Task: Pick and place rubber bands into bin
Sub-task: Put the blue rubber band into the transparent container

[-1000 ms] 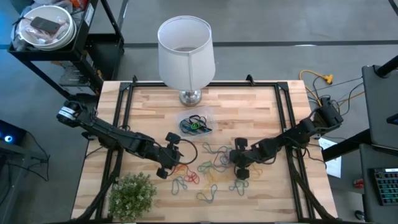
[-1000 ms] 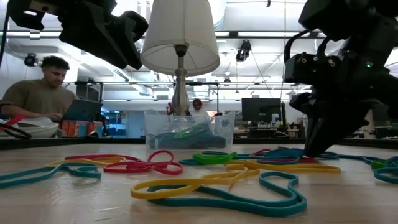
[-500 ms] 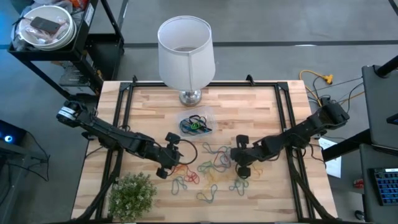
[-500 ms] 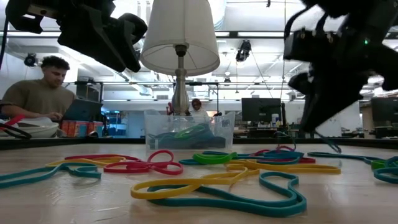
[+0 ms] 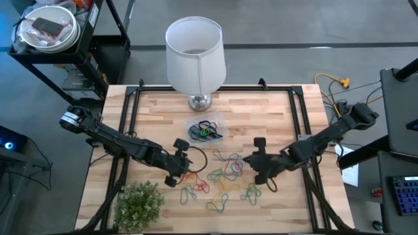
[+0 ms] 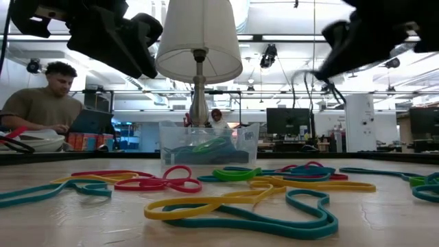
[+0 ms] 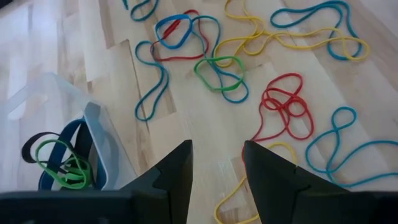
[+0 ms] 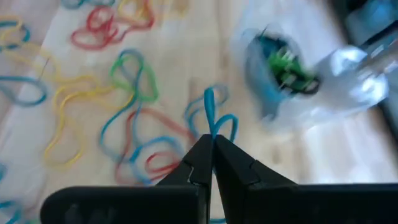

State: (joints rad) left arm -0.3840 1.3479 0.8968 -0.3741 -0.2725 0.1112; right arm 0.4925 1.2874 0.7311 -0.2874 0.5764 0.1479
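The right gripper (image 8: 212, 144) had its fingers pressed together on a thin blue rubber band (image 8: 211, 115), which stuck out beyond the fingertips as a narrow loop. In the overhead view this right gripper (image 5: 261, 171) sat right of centre, lifted off the bench (image 5: 274, 111), as the level view suggests, since nothing of that arm reached down to the wood there.

The bin (image 5: 206, 129) lay up and to the left of those fingers in the overhead view, just in front of the lamp (image 5: 194, 55) base, with the scatter of loose bands between. In the right wrist view the bin (image 8: 292, 81) showed ahead of the fingers and off to one side, so the carry would probably have to run diagonally across the pile towards it. The right arm held the band and looked about as near to the bin as the left.

The bin was a small clear tub already holding a few bands, black, blue and green (image 7: 59, 163). The rubber bands (image 5: 219, 179) left on the bench were thin floppy loops in blue, yellow, red and green, many overlapping, spread across the lower middle of the overhead view beside a small green plant (image 5: 139, 203).

The left gripper (image 7: 216, 163) hovered over the left edge of the pile with its fingers apart and nothing between them; the bin's corner showed close beside it.
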